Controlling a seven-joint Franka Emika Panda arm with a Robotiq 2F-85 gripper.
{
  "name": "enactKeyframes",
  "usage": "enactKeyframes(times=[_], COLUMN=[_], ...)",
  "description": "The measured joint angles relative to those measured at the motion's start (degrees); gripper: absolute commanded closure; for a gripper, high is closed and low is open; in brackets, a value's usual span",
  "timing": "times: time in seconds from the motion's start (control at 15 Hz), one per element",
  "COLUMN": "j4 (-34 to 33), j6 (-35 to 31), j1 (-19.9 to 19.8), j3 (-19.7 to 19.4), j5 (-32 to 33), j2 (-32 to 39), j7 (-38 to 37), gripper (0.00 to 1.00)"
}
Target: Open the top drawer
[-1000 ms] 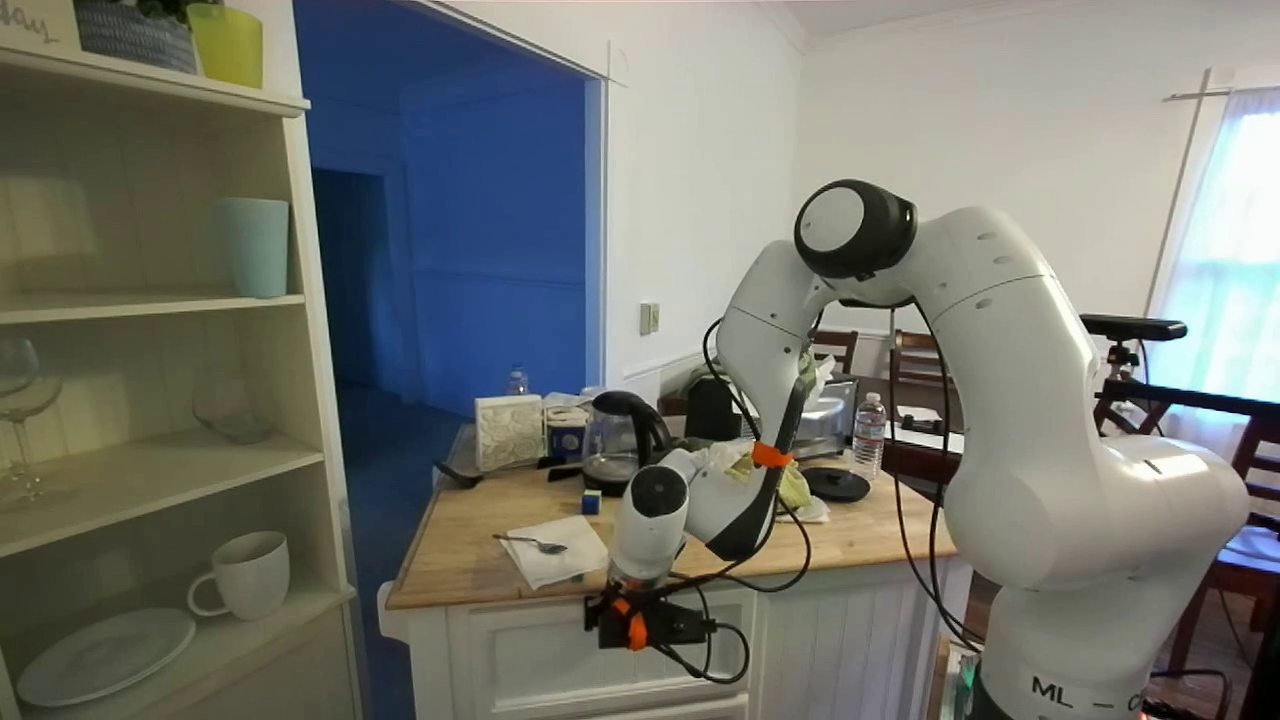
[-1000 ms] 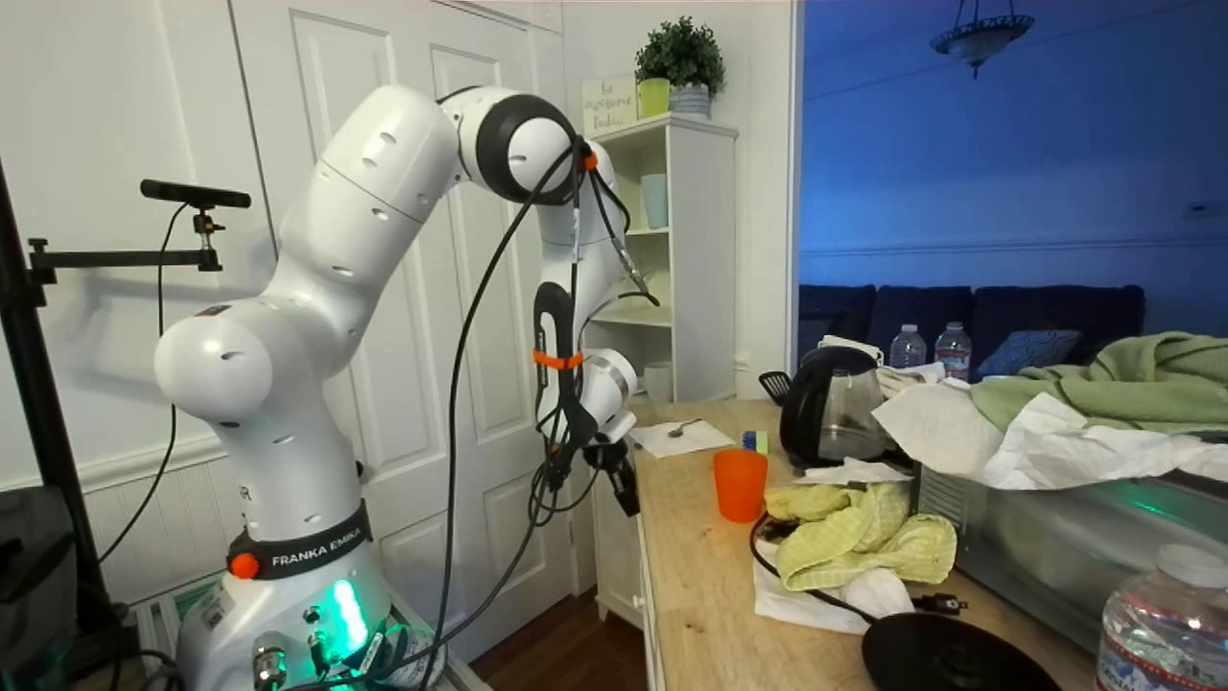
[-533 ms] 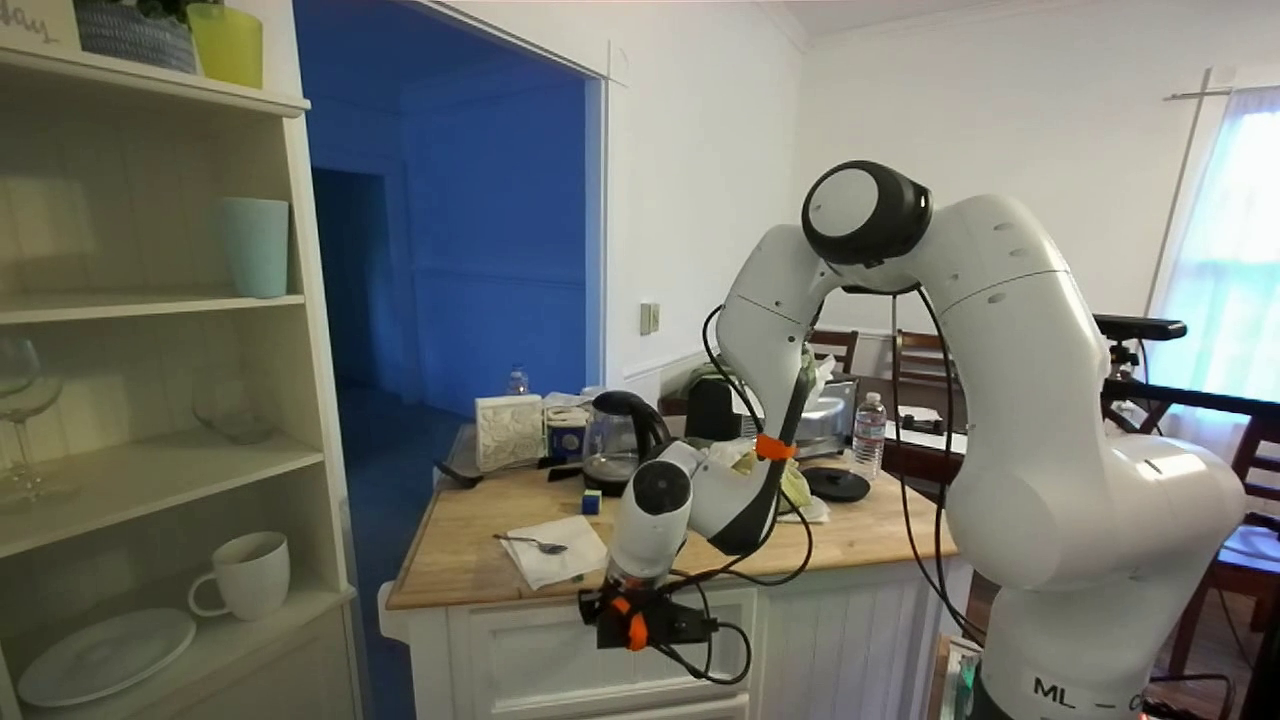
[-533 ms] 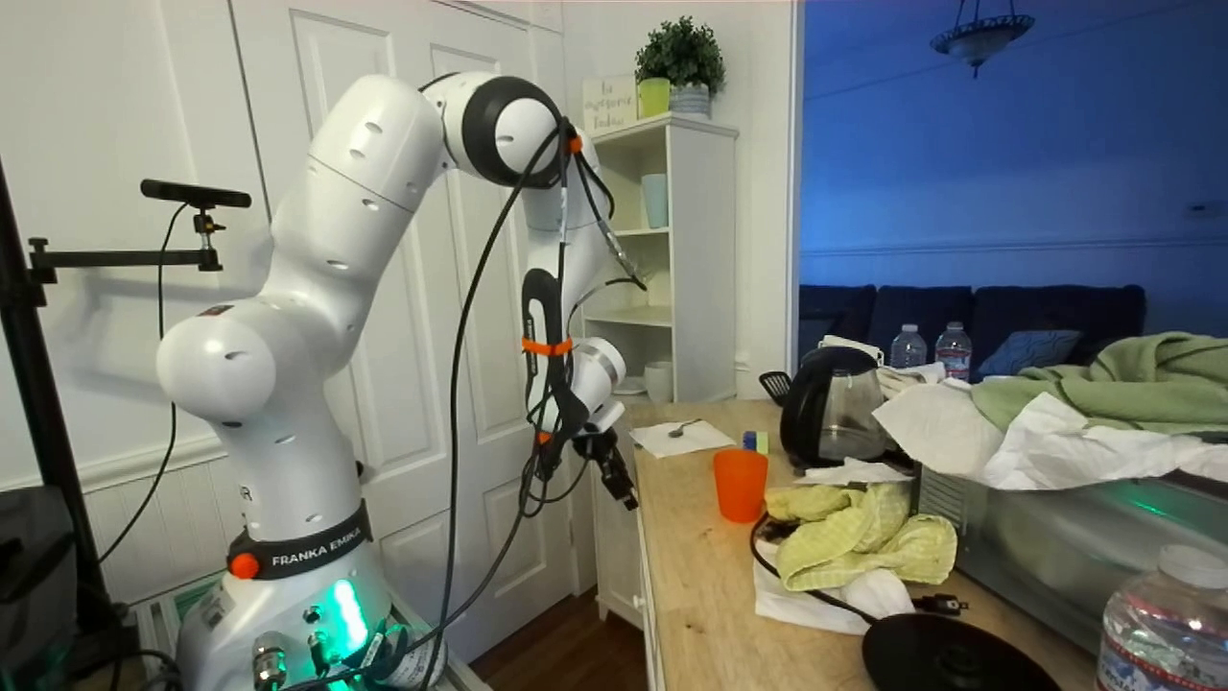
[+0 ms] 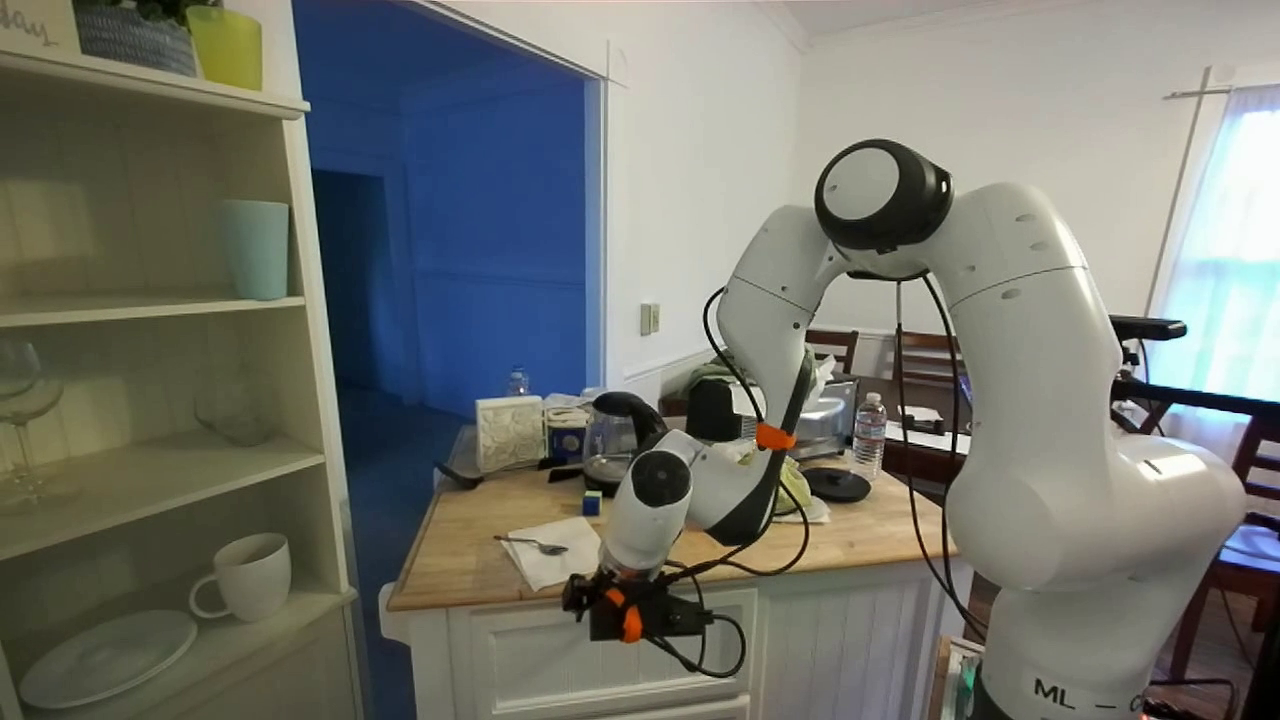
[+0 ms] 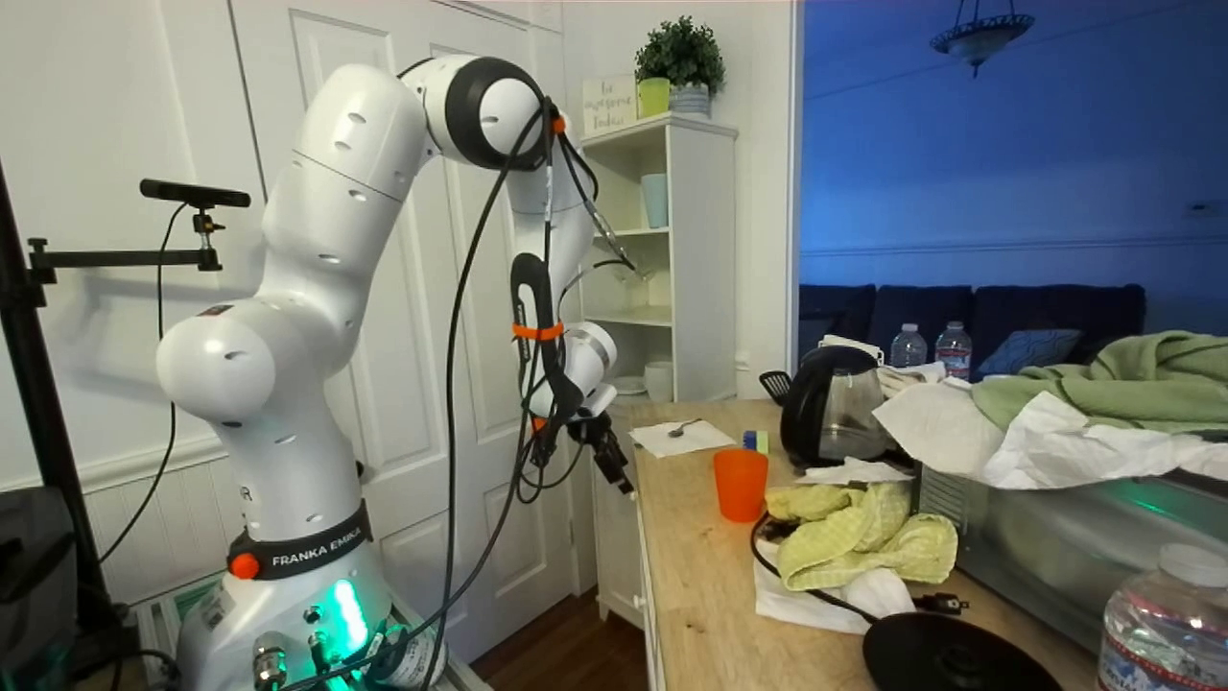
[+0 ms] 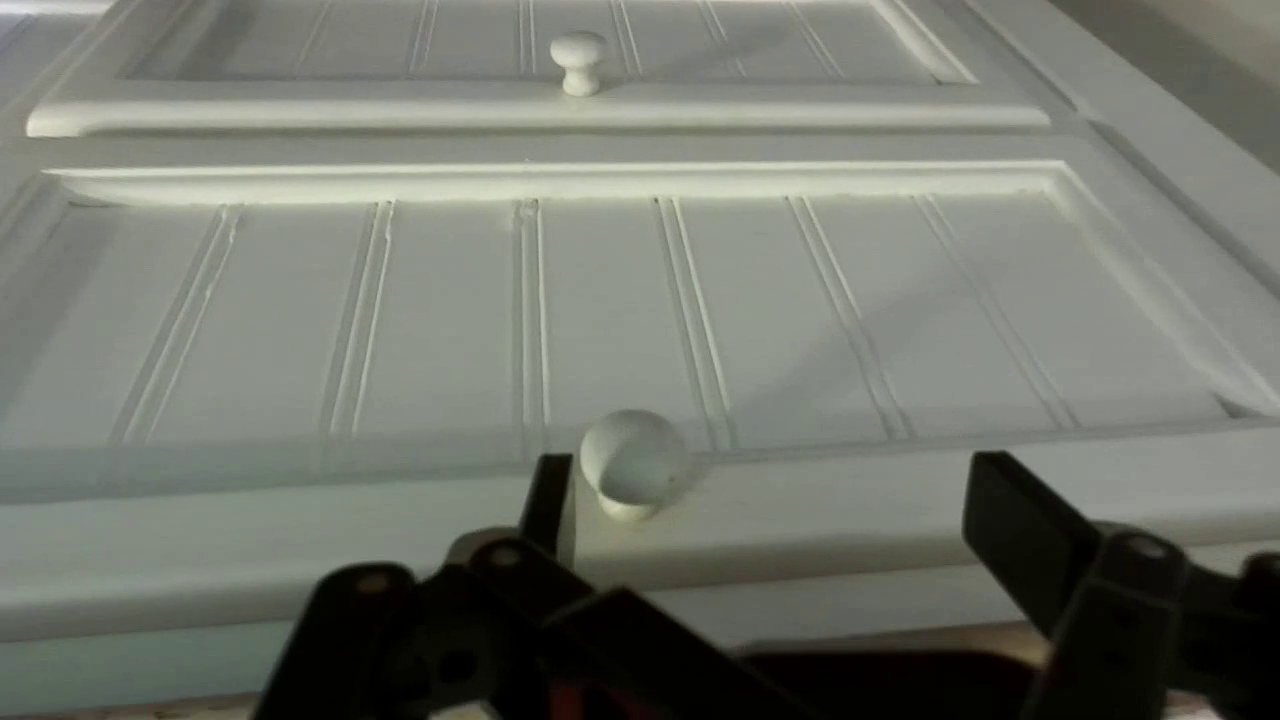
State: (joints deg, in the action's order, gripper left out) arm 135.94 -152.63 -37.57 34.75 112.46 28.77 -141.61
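The top drawer (image 7: 450, 320) is a white panel front on the island cabinet, and it faces my wrist camera. It also shows in an exterior view, where the drawer (image 5: 540, 655) lies under the worktop with its right part behind my wrist; no gap into it shows. Its round white knob (image 7: 632, 455) stands inside the spread of my open gripper (image 7: 772, 470), close to the left finger (image 7: 548, 505) and far from the right finger (image 7: 1030, 540). Whether finger and knob touch, I cannot tell. In an exterior view my gripper (image 6: 625, 485) tilts downward beside the worktop edge.
A further white drawer with its own knob (image 7: 579, 62) adjoins this one. On the light wood worktop (image 6: 691, 576) are an orange cup (image 6: 740, 488), a napkin with a spoon (image 5: 545, 546) and a kettle (image 6: 833, 408). Cables (image 6: 460, 317) hang off the arm; white shelving (image 5: 150, 310) stands nearby.
My arm has risen and drawn back toward its base, and the gripper has moved up and slightly away from the cabinet. The drawer front looks unmoved.
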Motion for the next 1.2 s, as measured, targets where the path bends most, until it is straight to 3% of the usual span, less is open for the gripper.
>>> enactKeyframes(times=[0.2,0.47,0.67,1.2], j4=[-0.1,-0.11,-0.41,-0.41], j6=[-0.43,0.52,0.08,0.13], j1=[1.88,1.59,3.95,3.91], j3=[-2.37,-2.4,-5.15,-5.19], j5=[-1.21,-2.78,-4.7,-7.94], j2=[-0.97,-1.01,-1.18,-1.01], j7=[-0.47,-0.47,-0.5,-0.06], gripper=[0.0,0.0,0.01,0.15])
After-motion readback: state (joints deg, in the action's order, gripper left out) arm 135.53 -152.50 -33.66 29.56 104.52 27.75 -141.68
